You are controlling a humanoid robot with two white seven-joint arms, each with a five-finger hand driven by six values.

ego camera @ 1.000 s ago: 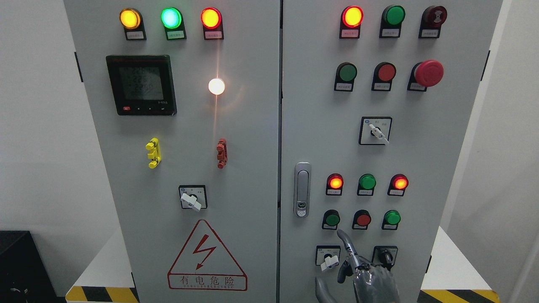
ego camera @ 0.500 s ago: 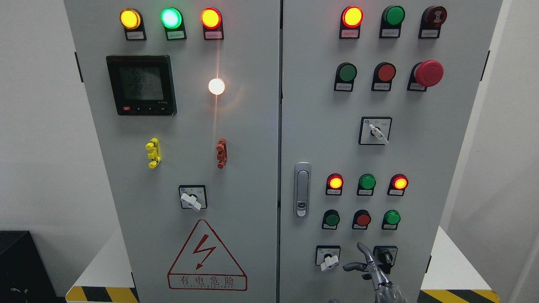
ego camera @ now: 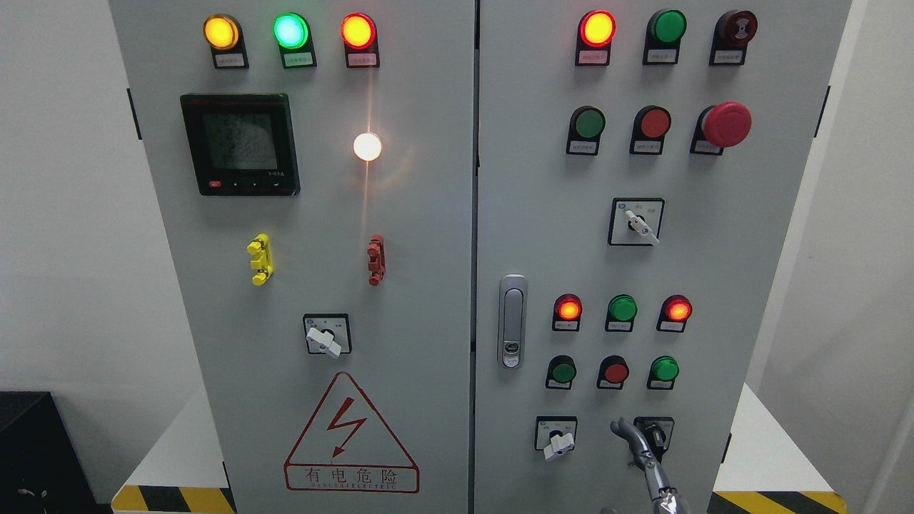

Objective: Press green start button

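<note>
Down low I see my right hand (ego camera: 646, 457), one finger raised, grip unreadable, below the green start button (ego camera: 563, 372). Only "有电危险" on the warning triangle (ego camera: 350, 433) reads clearly.

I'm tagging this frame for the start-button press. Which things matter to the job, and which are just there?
Job: right robot hand; green buttons at lower right, lower left and upper row.

Just there: red mushroom button; meter display; door latch; warning triangle.
</note>
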